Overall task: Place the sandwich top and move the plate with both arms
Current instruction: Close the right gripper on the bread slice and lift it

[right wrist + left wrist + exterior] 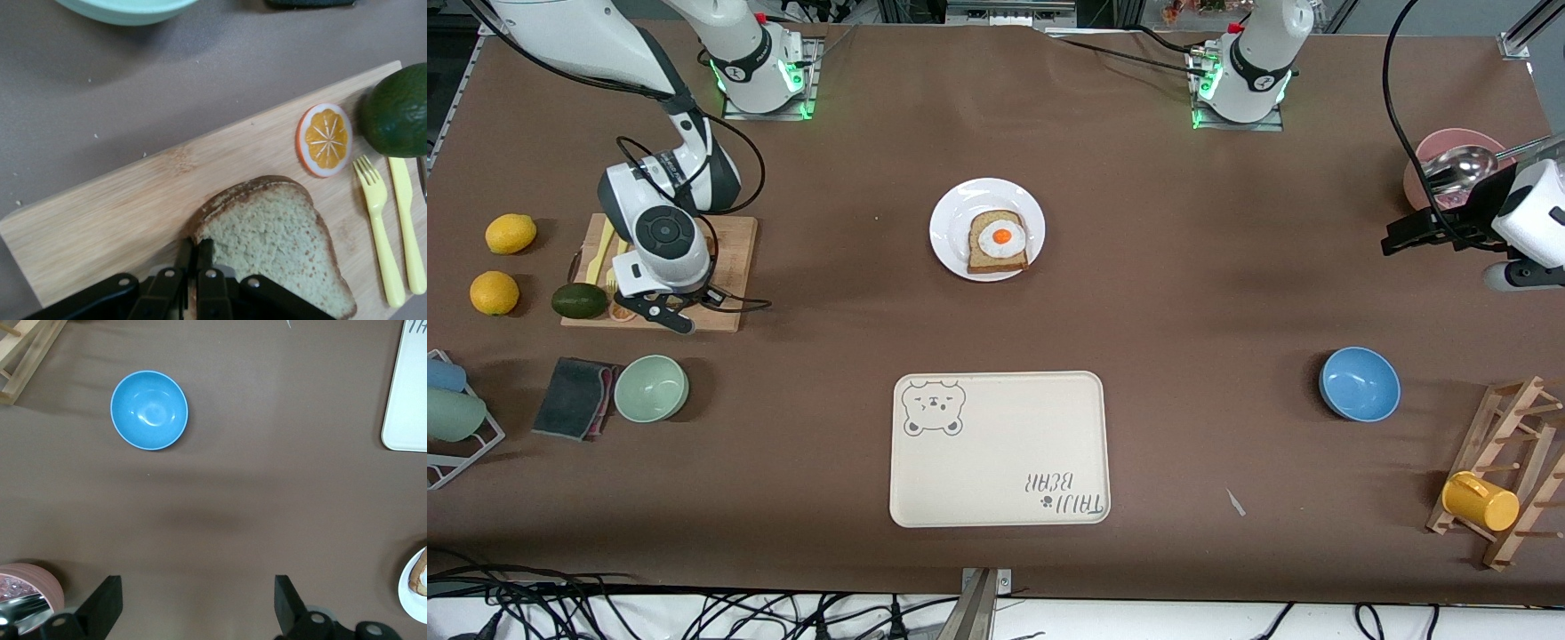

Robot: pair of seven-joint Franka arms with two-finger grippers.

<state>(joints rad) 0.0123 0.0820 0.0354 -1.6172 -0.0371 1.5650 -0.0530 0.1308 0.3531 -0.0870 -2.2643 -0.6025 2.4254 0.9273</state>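
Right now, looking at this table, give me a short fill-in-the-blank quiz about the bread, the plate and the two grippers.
1. The right gripper is shut on the edge of the plain bread slice, which lies on the ____ board.
2. The slice on the white plate carries a fried ____.
3. The left gripper is open over bare table, near the ____ bowl.

Missing words: wooden; egg; blue

Even, bright overhead illumination across the brown desk (1192, 293); shadows are soft and short, falling beside the blue bowl (1359, 383) and the green bowl (651, 388). The white plate (959, 218) shows mild glare on its glossy rim. Green lamps glow at both arm bases. In the right wrist view, the bread slice (280, 250) is sharp, while the near end effector (195, 267) is slightly soft.
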